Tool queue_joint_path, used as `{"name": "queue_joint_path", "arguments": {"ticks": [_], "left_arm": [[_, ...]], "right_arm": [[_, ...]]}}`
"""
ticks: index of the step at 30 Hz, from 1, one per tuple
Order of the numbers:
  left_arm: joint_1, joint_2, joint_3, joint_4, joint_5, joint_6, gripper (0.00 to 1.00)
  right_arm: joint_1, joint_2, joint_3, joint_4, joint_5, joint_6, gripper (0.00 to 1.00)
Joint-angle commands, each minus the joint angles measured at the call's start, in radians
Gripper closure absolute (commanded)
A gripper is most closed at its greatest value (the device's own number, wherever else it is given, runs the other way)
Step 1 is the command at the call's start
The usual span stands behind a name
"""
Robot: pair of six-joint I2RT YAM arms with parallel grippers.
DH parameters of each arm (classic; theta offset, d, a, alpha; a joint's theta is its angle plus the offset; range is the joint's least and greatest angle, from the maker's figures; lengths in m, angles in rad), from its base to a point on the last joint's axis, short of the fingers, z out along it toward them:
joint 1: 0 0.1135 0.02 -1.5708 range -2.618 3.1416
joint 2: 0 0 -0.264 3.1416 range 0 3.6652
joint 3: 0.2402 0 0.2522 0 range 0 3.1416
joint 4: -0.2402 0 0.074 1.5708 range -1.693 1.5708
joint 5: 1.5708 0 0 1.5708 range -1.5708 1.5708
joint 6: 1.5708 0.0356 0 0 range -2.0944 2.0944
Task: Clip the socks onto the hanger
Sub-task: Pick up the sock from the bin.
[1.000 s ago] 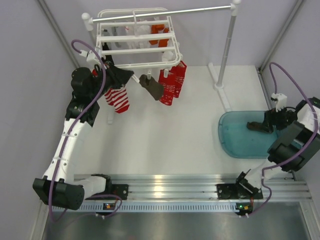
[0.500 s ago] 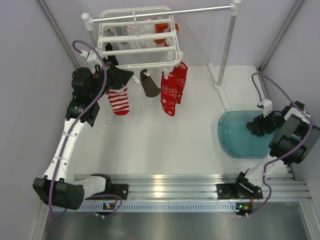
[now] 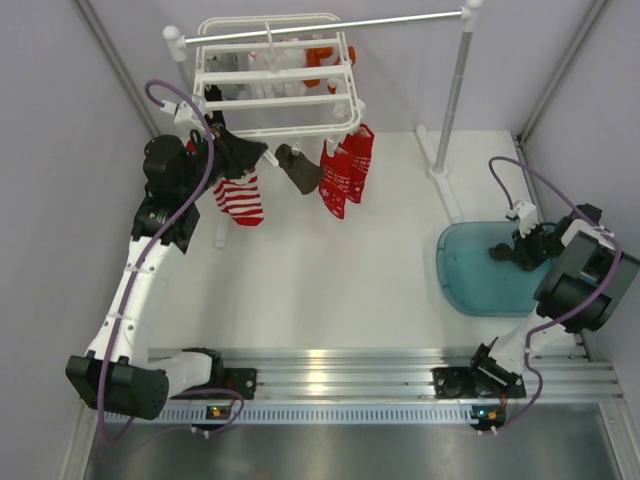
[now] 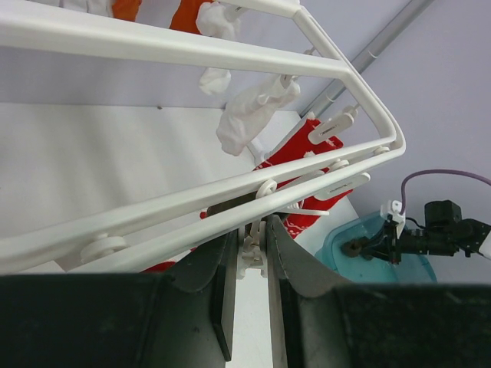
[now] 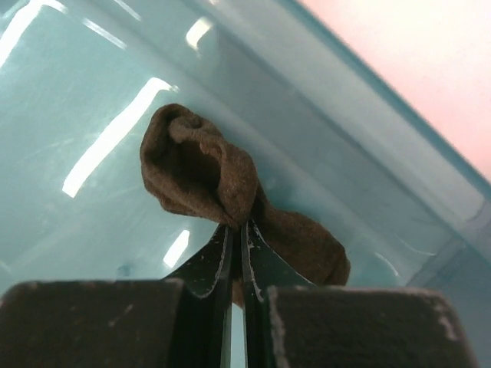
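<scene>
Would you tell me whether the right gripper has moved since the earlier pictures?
Yes. The right gripper has shifted left, farther in over the blue tray, and has shut on the brown sock lying there.

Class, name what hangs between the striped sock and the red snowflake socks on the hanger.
A dark brown sock hangs between them, seen in the top view.
</scene>
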Motion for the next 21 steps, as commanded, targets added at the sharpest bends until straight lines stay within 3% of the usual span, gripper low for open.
{"name": "queue_joint_path", "arguments": {"ticks": [1,6,10,13,21], "left_arm": [[0.001,0.004,-0.003,0.052,0.012,0.011,1.00],[0.001,0.000,-0.003,0.045,0.023,0.011,1.00],[0.001,-0.002,-0.003,0.046,0.029,0.010,1.00],[0.001,0.000,0.002,0.054,0.038,0.007,1.00],[0.001,0.016,0.025,0.063,0.058,0.005,1.00]], "right_arm": [[-0.003,-0.115,0.010,-0.147,-0.088,-0.134,1.00],[0.020,-0.325,0.034,-0.274,-0.224,-0.215,1.00],[0.133,-0.466,0.069,-0.334,-0.315,-0.188,1.00],[0.311,-0.546,0.114,-0.315,-0.332,-0.050,1.00],[0.943,-0.563,0.184,-0.022,-0.237,0.565,1.00]]}}
